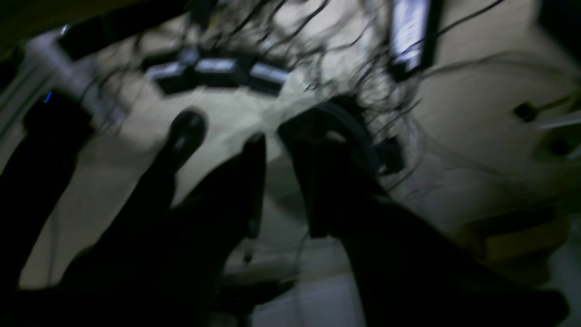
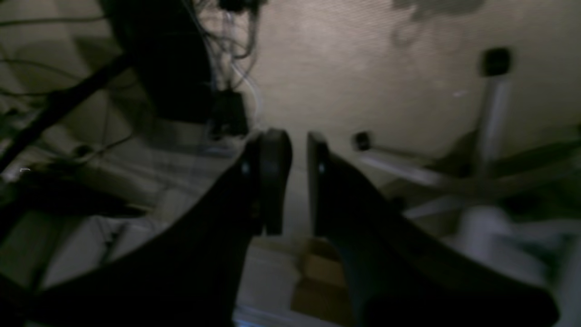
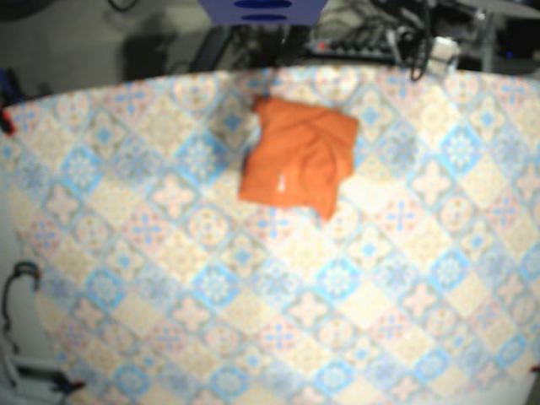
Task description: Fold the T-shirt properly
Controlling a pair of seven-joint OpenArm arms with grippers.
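Observation:
The orange T-shirt (image 3: 297,159) lies folded into a rough square on the patterned tablecloth (image 3: 169,278), toward the far middle of the table. Neither arm shows in the base view. In the left wrist view, which is blurred, my left gripper (image 1: 276,145) hangs over the floor beyond the table, its dark fingers (image 1: 255,181) a little apart and holding nothing. My right gripper (image 2: 298,141) also points at the floor, with a narrow gap between its fingers (image 2: 272,172) and nothing in it. Neither wrist view shows the shirt.
Tangled cables (image 1: 363,59) and power strips (image 1: 218,68) lie on the floor under the left gripper. A chair base (image 2: 458,177) and a cardboard box (image 2: 322,272) sit below the right gripper. More gear (image 3: 380,38) crowds the table's far edge.

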